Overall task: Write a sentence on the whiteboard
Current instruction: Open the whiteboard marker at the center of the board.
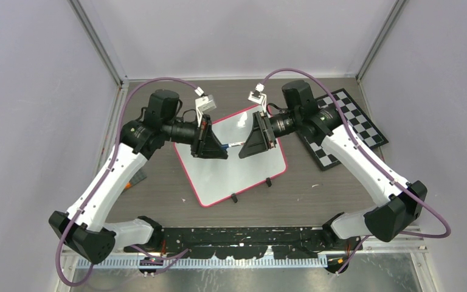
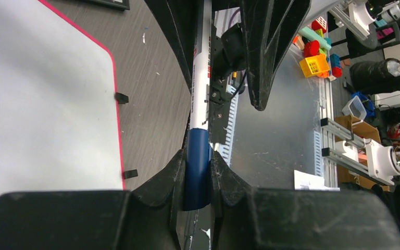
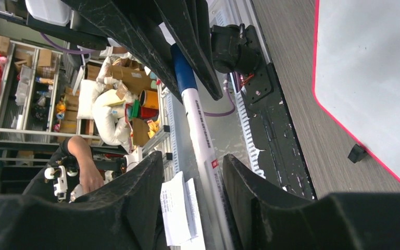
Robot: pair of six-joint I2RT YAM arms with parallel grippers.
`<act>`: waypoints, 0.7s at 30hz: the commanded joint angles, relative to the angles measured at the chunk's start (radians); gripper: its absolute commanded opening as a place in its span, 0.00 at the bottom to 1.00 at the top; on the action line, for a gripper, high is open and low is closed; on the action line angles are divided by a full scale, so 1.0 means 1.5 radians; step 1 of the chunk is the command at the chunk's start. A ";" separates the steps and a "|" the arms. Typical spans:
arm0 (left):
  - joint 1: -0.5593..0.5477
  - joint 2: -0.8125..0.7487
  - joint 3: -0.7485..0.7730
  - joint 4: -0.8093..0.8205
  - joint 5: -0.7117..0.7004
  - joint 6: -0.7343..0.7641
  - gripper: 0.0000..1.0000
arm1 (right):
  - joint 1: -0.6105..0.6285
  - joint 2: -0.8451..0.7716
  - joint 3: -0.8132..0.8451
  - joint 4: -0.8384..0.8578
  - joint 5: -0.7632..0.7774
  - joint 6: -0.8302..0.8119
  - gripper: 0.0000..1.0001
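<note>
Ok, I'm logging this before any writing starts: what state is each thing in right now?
marker: capped, spanning between both grippers.
whiteboard: blank, lying flat on the table.
left gripper: shut on the marker at its blue cap.
right gripper: open, straddling the marker.
checkerboard: lying flat, partly under the right arm.

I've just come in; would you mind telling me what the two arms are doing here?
The arms face each other above the whiteboard with a marker between them. The left gripper is shut on its blue cap; the right gripper sits open around the white barrel. The cap is on and the board is blank.
</note>
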 commanded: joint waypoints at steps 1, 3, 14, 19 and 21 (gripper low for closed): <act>-0.008 0.007 0.021 0.025 0.011 -0.009 0.00 | 0.011 -0.012 0.014 0.032 -0.017 0.012 0.49; -0.010 0.010 0.021 0.025 0.013 -0.010 0.00 | 0.016 -0.011 0.016 0.030 -0.018 0.009 0.46; -0.014 0.023 0.030 0.017 0.014 -0.004 0.00 | 0.042 -0.015 0.034 -0.068 0.001 -0.089 0.29; -0.021 0.030 0.032 0.015 0.013 -0.004 0.00 | 0.046 -0.016 0.039 -0.069 -0.002 -0.089 0.17; -0.022 0.032 0.032 0.015 0.011 -0.004 0.00 | 0.046 -0.016 0.039 -0.069 -0.004 -0.090 0.03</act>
